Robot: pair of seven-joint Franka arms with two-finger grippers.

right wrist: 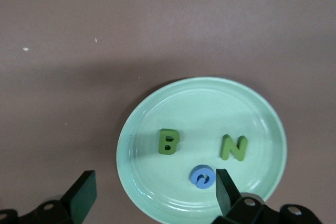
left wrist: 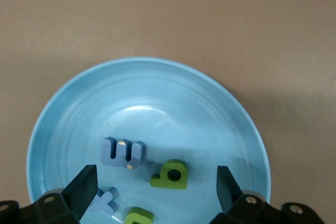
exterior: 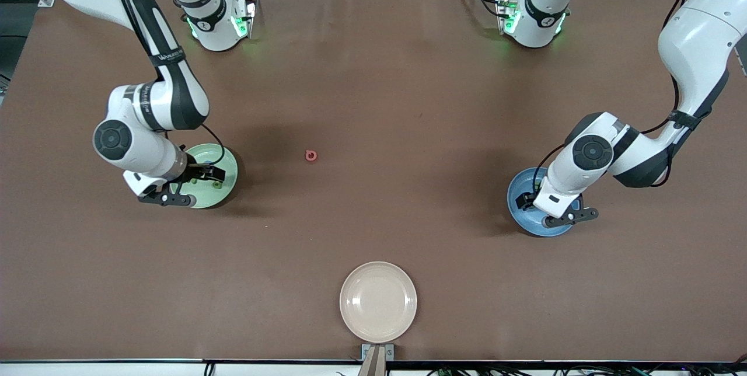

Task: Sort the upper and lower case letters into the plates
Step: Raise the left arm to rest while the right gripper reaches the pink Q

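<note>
The left gripper (left wrist: 156,184) hangs over the blue plate (left wrist: 63,124) with its fingers wide apart and nothing between them. In this plate lie a blue m (left wrist: 122,152), a green a (left wrist: 170,174), a blue t (left wrist: 105,200) and one more green letter (left wrist: 138,216). The right gripper (right wrist: 156,191) hangs wide and empty over the pale green plate (right wrist: 262,114), which holds a green B (right wrist: 168,141), a green N (right wrist: 234,147) and a blue letter (right wrist: 201,176). One red letter (exterior: 311,156) lies on the table (exterior: 373,72) between the two plates. A beige plate (exterior: 378,302) stands nearer to the camera.

Front view: high, overlooking whole bench (exterior: 373,72). Wrist views: close, looking down; left shares blue plate (left wrist: 68,119), right green plate (right wrist: 262,108).
</note>
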